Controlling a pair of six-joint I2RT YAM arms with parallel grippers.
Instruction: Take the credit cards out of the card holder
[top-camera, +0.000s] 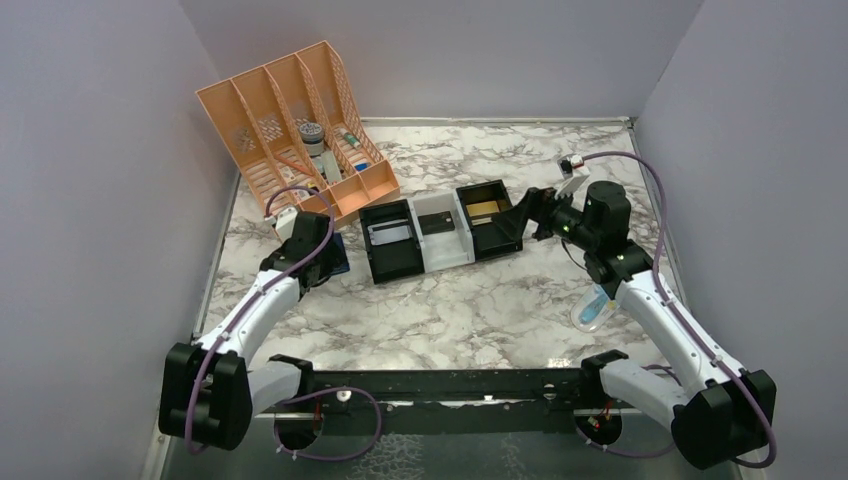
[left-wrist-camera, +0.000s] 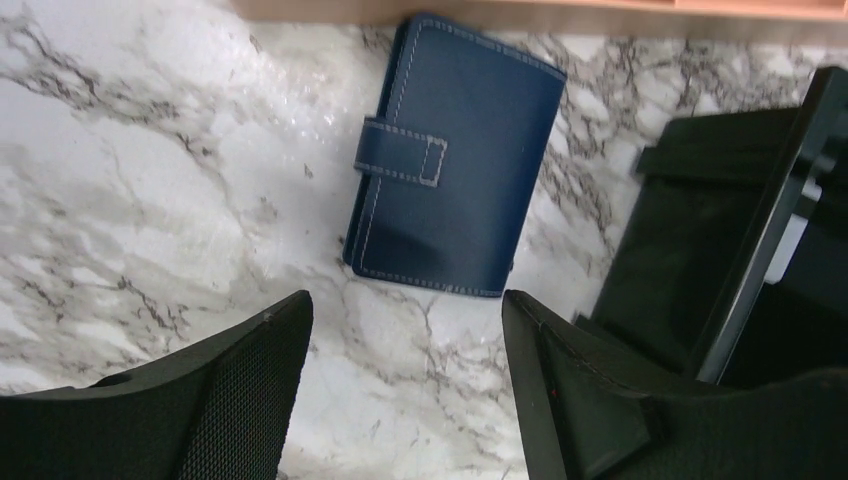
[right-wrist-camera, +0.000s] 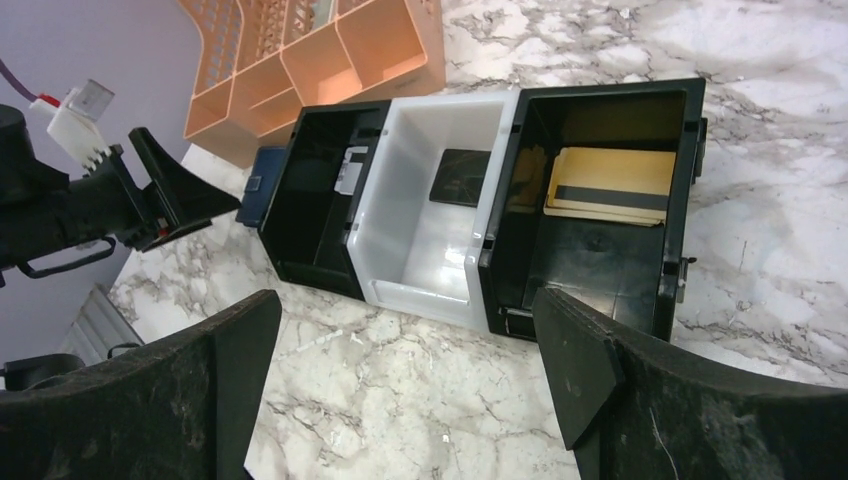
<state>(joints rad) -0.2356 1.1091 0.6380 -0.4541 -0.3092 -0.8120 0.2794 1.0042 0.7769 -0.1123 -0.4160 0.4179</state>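
Card holder (left-wrist-camera: 455, 160) lies strapped shut on the tabletop (left-wrist-camera: 150, 200), twelve o'clock from my left claw (left-wrist-camera: 405, 305), parted and empty; my right claw (right-wrist-camera: 405, 300) gapes wide, empty.

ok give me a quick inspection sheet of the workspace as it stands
surface: white marble-pattern table
job's things: card holder closed, strap fastened, flat on the table; gold-tan card with a dark stripe lies in the right black tray
clutter: orange file rack with small items; left black tray; white tray holding a dark flat item; clear bluish object by the right arm
grippers: left tool open, empty, over the table near the card holder; right tool open, empty, facing the trays
cables: purple cable loops along each arm
surroundings: plain pale walls on three sides
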